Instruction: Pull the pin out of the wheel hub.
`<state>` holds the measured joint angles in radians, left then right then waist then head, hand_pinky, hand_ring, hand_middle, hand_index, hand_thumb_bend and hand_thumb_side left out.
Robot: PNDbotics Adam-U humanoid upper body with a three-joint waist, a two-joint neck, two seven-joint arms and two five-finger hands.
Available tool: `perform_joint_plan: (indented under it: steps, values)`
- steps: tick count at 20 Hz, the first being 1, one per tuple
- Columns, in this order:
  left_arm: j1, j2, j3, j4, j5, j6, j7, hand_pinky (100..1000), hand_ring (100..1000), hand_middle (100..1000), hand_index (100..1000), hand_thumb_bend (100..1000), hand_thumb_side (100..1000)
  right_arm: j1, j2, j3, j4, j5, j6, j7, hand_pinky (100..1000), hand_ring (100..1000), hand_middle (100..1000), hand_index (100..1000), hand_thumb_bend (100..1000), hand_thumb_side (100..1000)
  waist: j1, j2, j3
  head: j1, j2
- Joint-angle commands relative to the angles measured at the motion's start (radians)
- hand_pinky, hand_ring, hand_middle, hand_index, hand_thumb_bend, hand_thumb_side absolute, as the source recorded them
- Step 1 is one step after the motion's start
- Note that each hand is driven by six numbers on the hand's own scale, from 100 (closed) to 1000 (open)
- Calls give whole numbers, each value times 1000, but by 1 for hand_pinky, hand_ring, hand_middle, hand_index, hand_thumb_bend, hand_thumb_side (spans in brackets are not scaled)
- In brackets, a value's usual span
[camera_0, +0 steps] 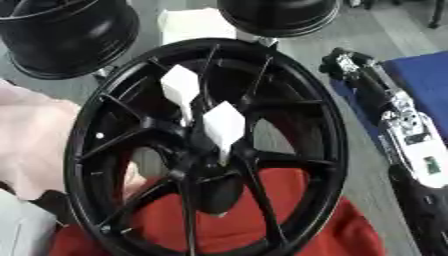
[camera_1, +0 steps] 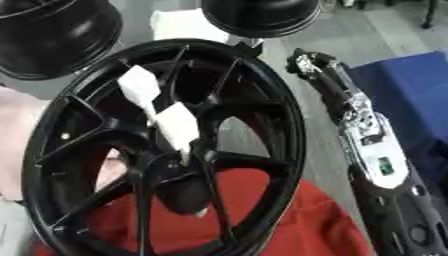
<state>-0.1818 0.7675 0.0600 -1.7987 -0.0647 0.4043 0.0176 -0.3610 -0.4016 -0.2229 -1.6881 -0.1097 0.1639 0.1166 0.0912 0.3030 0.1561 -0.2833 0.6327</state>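
So the black wheel hub (camera_0: 206, 150) sits tilted up in the middle of the view, partly over a red cloth (camera_0: 297, 225), with two more dark rims (camera_0: 66, 35) parked behind it. There are two white pins stuck in among the spokes near the centre: the upper pin (camera_0: 180, 87) and the lower pin (camera_0: 224, 127), each with a wide white head and a thin stem running down toward the hub centre. So the long axis of each goes roughly from upper left to lower right, heads pointing up and out toward the camera.

The right hand (camera_1: 311, 65) is off to the right of the rim, just outside its upper right edge, at the end of a forearm that comes in from the lower right corner. The pins lie to the left of it and a bit lower, across the rim. It holds nothing; the fingers look curled in but honestly I can't tell for sure.

The left hand doesn't show anywhere, so the right one is the only candidate. My guess: it has to swing left over the rim and come at a pin head along that stem line.
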Motion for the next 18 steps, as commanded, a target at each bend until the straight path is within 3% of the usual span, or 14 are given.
perform_joint_plan:
  steps: [1,5,12,18]
  values:
    - [3,-20,37,32,-4,-14,-13,761,734,734,793,645,645,-15,-16,-10,-19,-4,-2,-4,937,792,616,660,100,619,-17,1,1,-10,-12]
    - [5,-49,56,19,14,-36,-3,751,716,714,778,612,731,-14,-16,-11,-19,-5,-3,-6,937,792,616,660,100,619,-18,1,2,-13,-8]
    - [-21,-108,86,-99,128,-96,142,696,595,572,668,529,681,-14,-14,-12,-20,-6,-3,-6,937,792,616,660,100,617,-18,-3,3,-18,-5]
    - [-35,-244,92,-188,212,-211,240,694,596,579,673,513,654,-16,-8,-12,-23,-7,-3,-6,937,792,616,660,100,615,-23,-6,1,-19,-7]
